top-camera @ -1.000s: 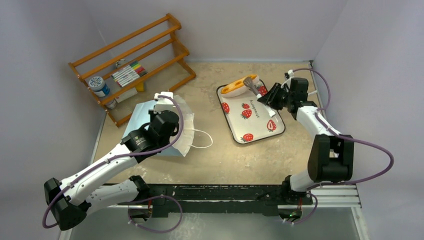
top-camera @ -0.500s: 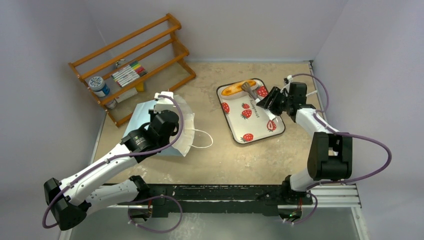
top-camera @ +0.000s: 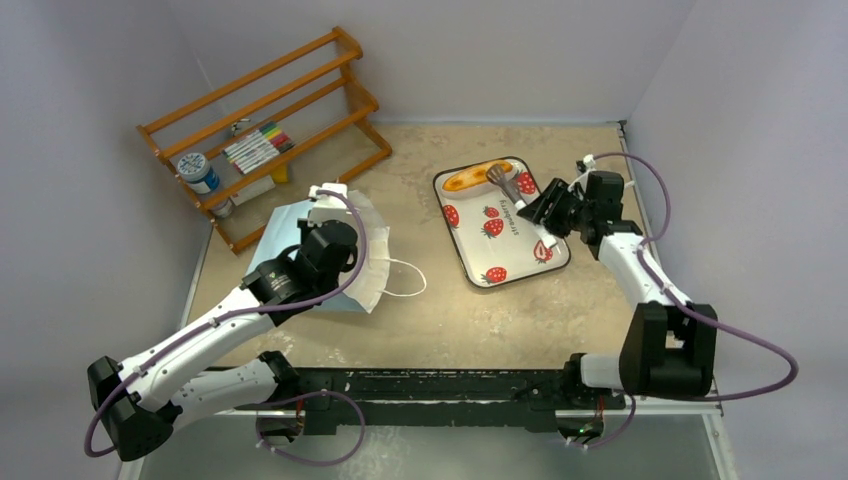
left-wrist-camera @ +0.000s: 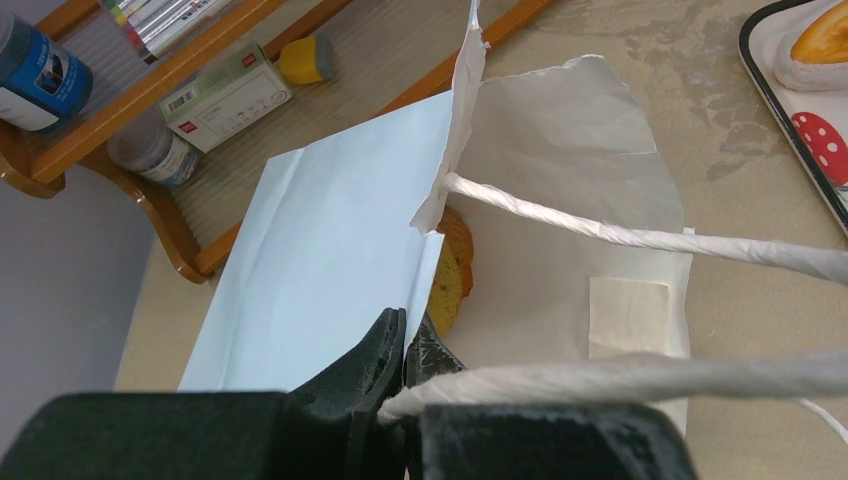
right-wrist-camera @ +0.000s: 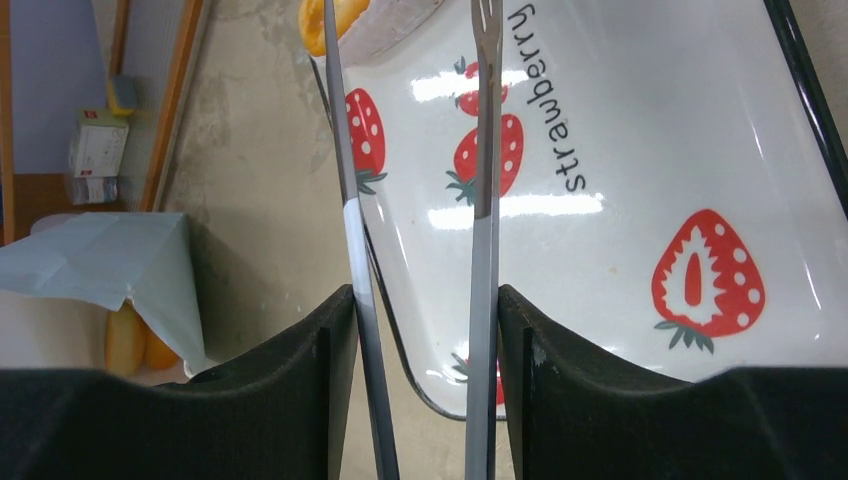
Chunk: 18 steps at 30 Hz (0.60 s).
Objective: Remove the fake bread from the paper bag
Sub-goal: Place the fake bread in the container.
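Observation:
The pale-blue paper bag (top-camera: 282,228) lies on its side with its white-lined mouth facing right. My left gripper (left-wrist-camera: 418,345) is shut on the edge of the bag's upper wall (left-wrist-camera: 330,250), beside a cord handle (left-wrist-camera: 640,238). A tan slice of fake bread (left-wrist-camera: 452,275) shows inside, and orange pieces (right-wrist-camera: 125,340) sit at the mouth. A golden loaf (top-camera: 478,176) lies at the far end of the strawberry tray (top-camera: 520,262). My right gripper (right-wrist-camera: 425,295) is part open on long metal tongs (right-wrist-camera: 485,200). Their arms are spread, with tips just short of the loaf.
An orange wooden rack (top-camera: 270,130) stands at the back left with markers (top-camera: 255,145), a blue can (top-camera: 198,172) and small boxes. Grey walls close in the left, back and right sides. The right arm (top-camera: 640,260) reaches over the table's right edge.
The tongs let go of the loaf, which now lies flat on the tray. My right gripper drew back a little toward the right. The left arm and bag have not moved.

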{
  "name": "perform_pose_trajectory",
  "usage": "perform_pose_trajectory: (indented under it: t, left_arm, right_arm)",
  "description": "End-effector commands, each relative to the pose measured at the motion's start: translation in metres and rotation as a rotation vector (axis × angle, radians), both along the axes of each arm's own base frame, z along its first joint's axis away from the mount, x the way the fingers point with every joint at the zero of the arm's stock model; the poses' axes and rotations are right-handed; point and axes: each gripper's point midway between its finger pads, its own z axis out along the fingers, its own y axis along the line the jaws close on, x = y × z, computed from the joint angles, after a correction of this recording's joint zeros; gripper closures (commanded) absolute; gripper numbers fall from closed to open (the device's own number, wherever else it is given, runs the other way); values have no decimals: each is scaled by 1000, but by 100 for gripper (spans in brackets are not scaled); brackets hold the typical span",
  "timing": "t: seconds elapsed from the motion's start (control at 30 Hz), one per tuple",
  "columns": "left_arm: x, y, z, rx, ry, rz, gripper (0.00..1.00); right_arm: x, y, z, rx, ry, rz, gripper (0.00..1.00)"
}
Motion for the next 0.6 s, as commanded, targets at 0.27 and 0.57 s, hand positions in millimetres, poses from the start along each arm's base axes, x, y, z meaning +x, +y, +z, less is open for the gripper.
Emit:
perform_pose_trajectory:
  t: [0.27, 0.57]
  left_arm:
    - [-3, -8, 14, -77, -13, -53, 100]
    - [-12, -10, -8, -101, 58, -56, 100]
  right_arm:
    - [-48, 4, 70, -15, -173, 34, 50]
    - [-82, 53, 103, 20, -245, 232, 52]
